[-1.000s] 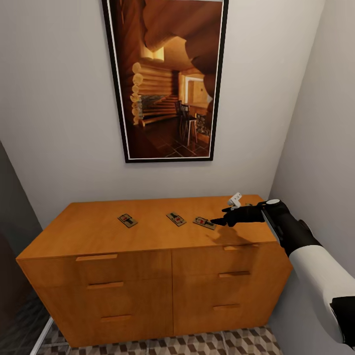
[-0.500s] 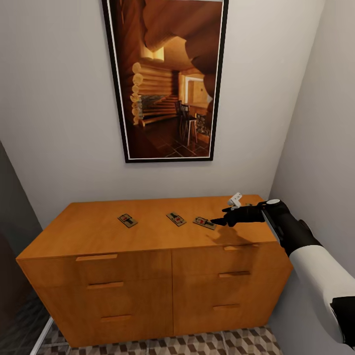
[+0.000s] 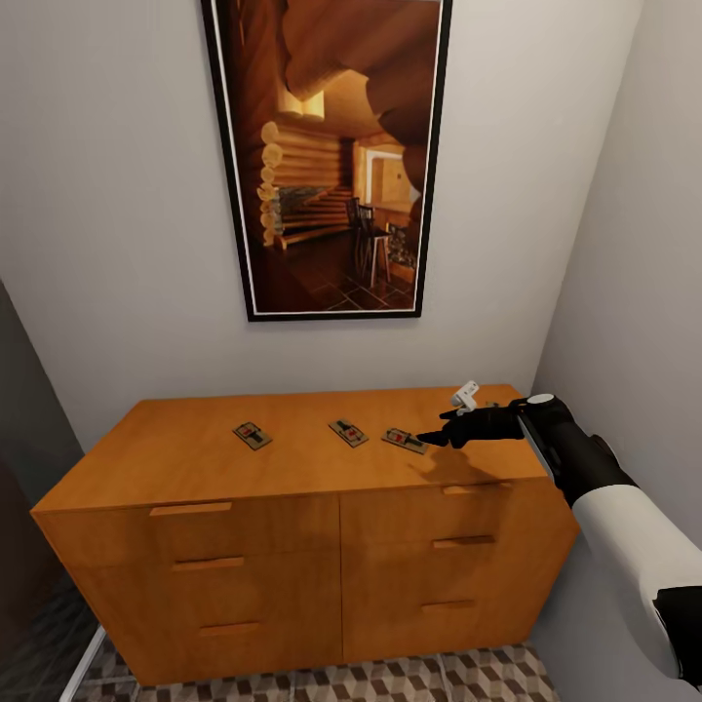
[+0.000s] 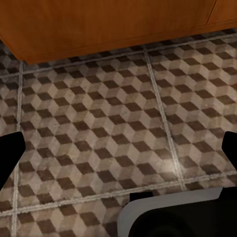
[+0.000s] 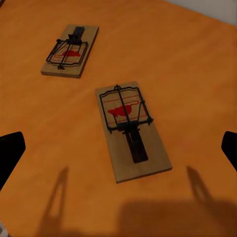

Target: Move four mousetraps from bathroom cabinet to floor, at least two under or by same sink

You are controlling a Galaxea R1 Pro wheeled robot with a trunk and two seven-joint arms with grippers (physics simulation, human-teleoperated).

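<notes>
The right pincer, fingers spread apart, hovers over the nearest mousetrap on the cabinet: likely light, stiff and thin, best pinched across its long wooden edges, clear of the wire.

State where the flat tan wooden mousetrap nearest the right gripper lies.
In the head view, that mousetrap lies on the orange-brown wooden cabinet, right of centre, just ahead of the right gripper.

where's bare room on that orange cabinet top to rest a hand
The orange-brown wooden cabinet top is bare left of the leftmost tan mousetrap, and along its front edge. It is crowded mid-right: the middle mousetrap, right mousetrap and open right gripper.
</notes>
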